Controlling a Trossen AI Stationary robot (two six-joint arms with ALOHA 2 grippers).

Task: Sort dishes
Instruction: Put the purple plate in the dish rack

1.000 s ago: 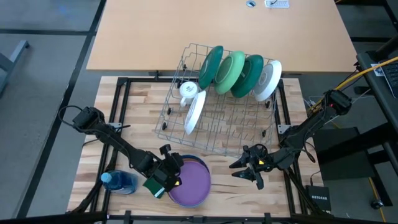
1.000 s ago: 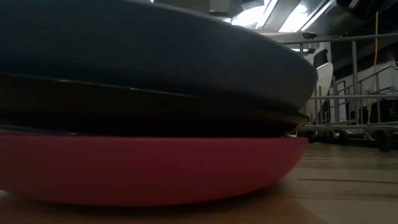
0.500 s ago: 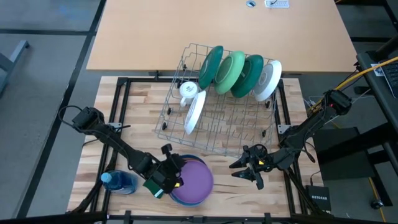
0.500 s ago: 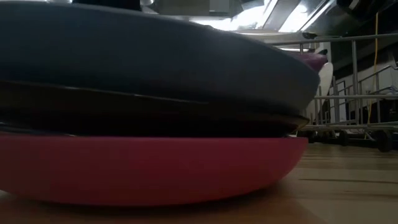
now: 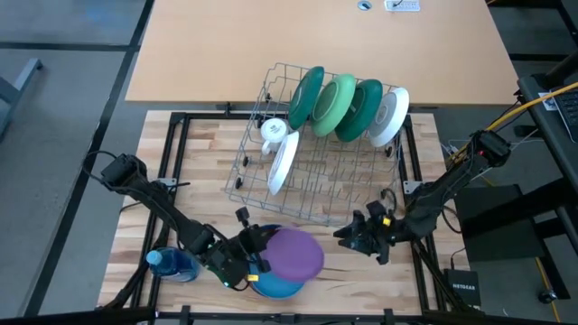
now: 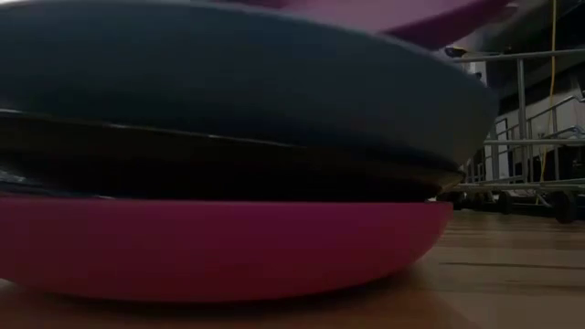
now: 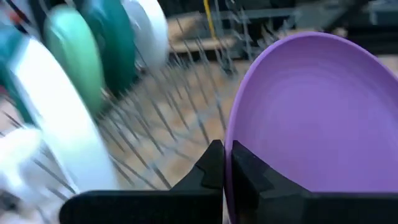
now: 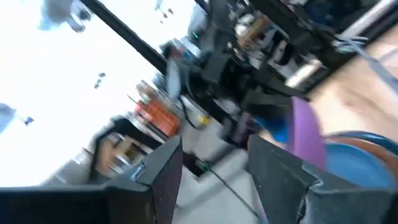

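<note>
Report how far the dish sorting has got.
Done: five plates stand in the wire rack: dark green, light green, another dark green, and two white.

In hand: the left gripper is shut on the purple plate, lifted off the stack.

Left: the blue plate and those under it. The right gripper is rising, jaws open.

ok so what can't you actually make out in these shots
- Low view: the plate stack fills the frame and hides both grippers and most of the dish rack.
- High view: the lifted purple plate covers the plates under it; only a blue rim shows.
- Right wrist view: motion blur smears everything beyond the fingers.
</note>
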